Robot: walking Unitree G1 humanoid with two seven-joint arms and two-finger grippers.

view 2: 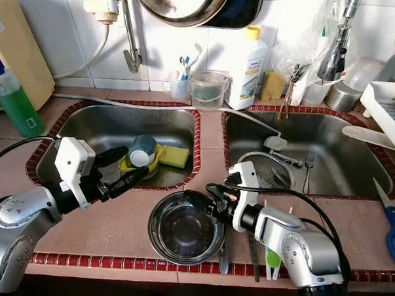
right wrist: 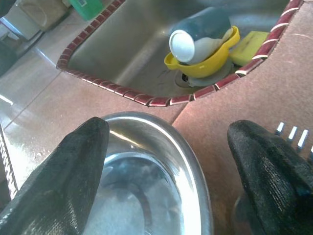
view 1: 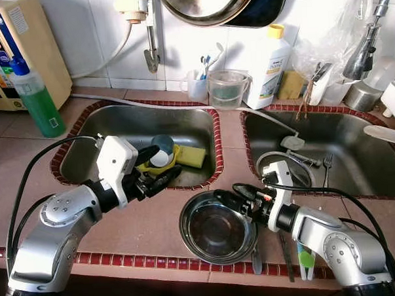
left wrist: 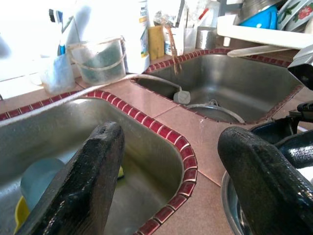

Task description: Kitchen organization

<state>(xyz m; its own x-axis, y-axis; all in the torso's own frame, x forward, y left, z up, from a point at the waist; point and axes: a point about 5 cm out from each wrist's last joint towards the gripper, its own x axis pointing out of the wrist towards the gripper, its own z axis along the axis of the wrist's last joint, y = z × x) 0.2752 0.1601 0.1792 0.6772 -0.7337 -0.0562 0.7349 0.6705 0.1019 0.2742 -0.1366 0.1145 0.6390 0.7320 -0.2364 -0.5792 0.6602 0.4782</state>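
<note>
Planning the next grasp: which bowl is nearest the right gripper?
The steel bowl on the counter, right under the open right gripper; the yellow bowl sits farther off in the left sink, holding a blue cup.

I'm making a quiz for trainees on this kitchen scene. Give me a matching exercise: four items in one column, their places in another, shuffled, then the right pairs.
Items:
1. steel bowl
2. yellow sponge
3. green liquid bottle
4. fork

Places:
A. in the right sink
B. on the counter, at the left sink's far left corner
C. on the counter's front edge, at the right end effector
D. in the left sink, beside the yellow bowl

Pairs: 1-C, 2-D, 3-B, 4-A
</note>
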